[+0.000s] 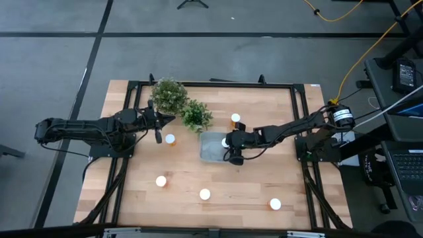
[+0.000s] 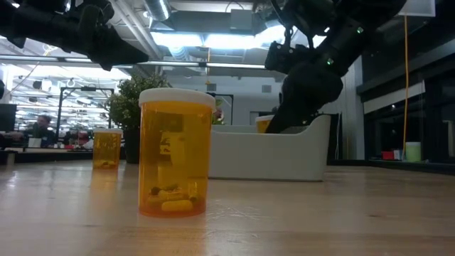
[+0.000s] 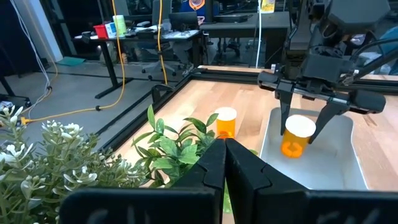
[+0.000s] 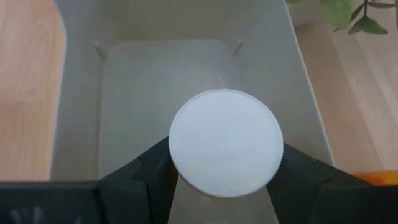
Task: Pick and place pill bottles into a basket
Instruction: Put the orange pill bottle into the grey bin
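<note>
Right claw [image 3: 303, 127] over the basket [image 1: 213, 153], part open around a pill bottle [image 3: 297, 135] just under the white cap, bottle upright and inside the basket's opening near the wall that faces the worktop's right edge; not clear whether its base touches the basket floor. Same bottle from straight above in the right wrist view, white cap [image 4: 226, 142] between the two dark fingers [image 4: 146, 171], basket floor bare beneath it. Basket near the middle of the worktop [image 1: 139, 198], just beside the smaller of two potted plants [image 1: 196, 116]; larger plant [image 1: 169, 95] closer to the far edge. Left claw [image 1: 158, 129] out over the left half of the worktop, beside the plants, fingers pressed together and holding nothing. Loose bottle [image 1: 170, 139] just beside the left claw. Another [image 1: 235, 119] behind the basket toward the far edge. Three more along the near edge: one [image 1: 160, 181] toward the left, one [image 1: 205, 194] about midway, one [image 1: 275, 204] toward the near right corner. Midway bottle large and upright in the low view, small pills lying on its bottom.
</note>
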{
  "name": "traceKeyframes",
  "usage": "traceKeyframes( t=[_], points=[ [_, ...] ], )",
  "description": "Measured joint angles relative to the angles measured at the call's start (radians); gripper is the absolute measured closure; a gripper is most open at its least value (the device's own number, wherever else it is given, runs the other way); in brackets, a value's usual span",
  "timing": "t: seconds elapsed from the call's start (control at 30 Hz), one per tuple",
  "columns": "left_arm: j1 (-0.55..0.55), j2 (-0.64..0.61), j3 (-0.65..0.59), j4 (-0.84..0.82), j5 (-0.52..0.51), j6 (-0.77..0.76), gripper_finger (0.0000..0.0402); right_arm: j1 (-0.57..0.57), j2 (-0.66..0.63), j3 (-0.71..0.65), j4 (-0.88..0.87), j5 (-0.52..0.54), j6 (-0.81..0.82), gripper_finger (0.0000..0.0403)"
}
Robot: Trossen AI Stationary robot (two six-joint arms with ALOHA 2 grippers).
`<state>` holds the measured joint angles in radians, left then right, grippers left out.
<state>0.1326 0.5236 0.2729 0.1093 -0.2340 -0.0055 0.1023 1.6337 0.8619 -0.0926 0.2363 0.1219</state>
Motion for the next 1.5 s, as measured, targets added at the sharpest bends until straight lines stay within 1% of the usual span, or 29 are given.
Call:
traceKeyframes(
  t=[0.17, 0.27, 0.37, 1.17, 1.27, 1.5],
  points=[
    [0.000, 0.000, 0.000, 0.000, 0.000, 0.000, 0.0396, 0.000, 0.000, 0.002, -0.025, 0.003, 0.006, 0.0196],
    [0.000, 0.000, 0.000, 0.000, 0.000, 0.000, 0.0396, 0.000, 0.000, 0.002, -0.041, 0.032, 0.017, 0.0196],
    [0.000, 0.000, 0.000, 0.000, 0.000, 0.000, 0.0395, 0.000, 0.000, 0.002, -0.045, 0.036, 0.024, 0.0196],
    [0.000, 0.000, 0.000, 0.000, 0.000, -0.009, 0.0396, 0.000, 0.000, 0.002, -0.058, 0.033, 0.034, 0.0195],
    [0.000, 0.000, 0.000, 0.000, 0.000, -0.009, 0.0396, 0.000, 0.000, 0.002, -0.059, 0.033, 0.034, 0.0185],
    [0.000, 0.000, 0.000, 0.000, 0.000, -0.009, 0.0396, 0.000, 0.000, 0.002, -0.075, 0.033, 0.031, 0.0134]
  ],
)
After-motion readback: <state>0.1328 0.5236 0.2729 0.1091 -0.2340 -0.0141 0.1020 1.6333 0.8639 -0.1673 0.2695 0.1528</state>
